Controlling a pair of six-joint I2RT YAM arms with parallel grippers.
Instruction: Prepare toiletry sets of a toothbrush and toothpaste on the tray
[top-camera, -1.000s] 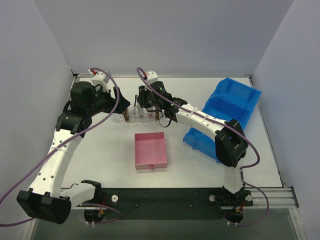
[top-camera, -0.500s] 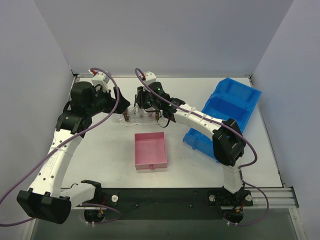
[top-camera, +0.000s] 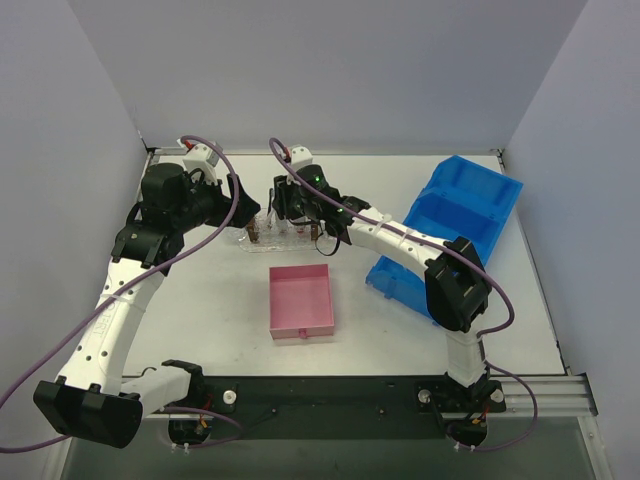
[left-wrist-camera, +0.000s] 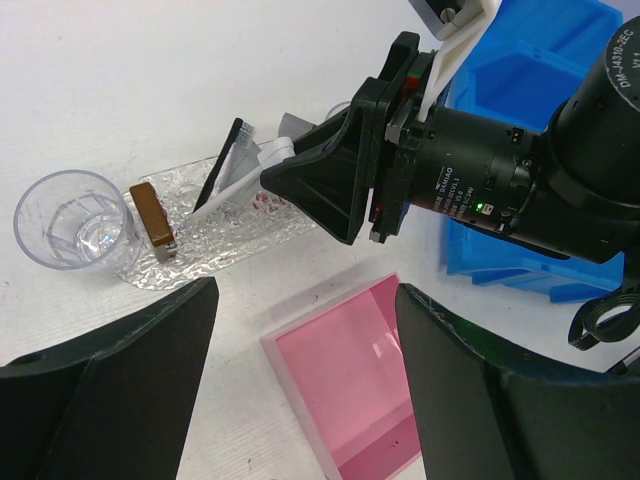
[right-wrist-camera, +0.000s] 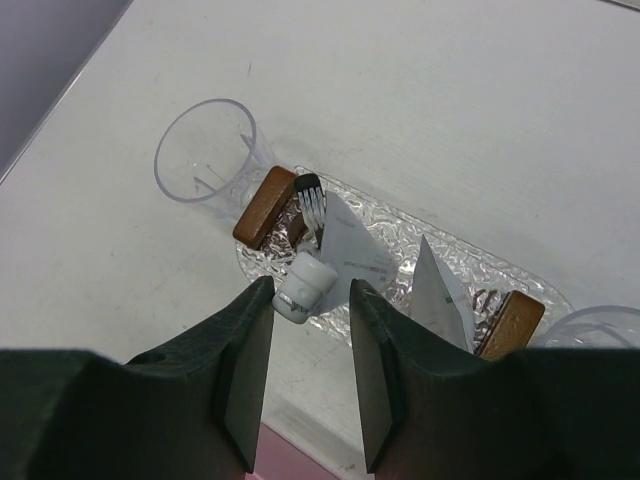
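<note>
**Toothpaste (right-wrist-camera: 352, 252) down on the tray (right-wrist-camera: 470, 272), your right claw (right-wrist-camera: 310, 298) narrow around its cap**
Off the tray's left end, your left claw (left-wrist-camera: 305, 300) hangs wide with nothing in it. On the tray's left part the toothpaste stands tilted beside a toothbrush (right-wrist-camera: 310, 205), its white cap up at your right claw's fingertips. A second toothpaste (right-wrist-camera: 438, 292) stands toward the tray's right end. Over the tray, your right claw's jaws sit either side of that cap, with a slit of gap on one side.
</note>
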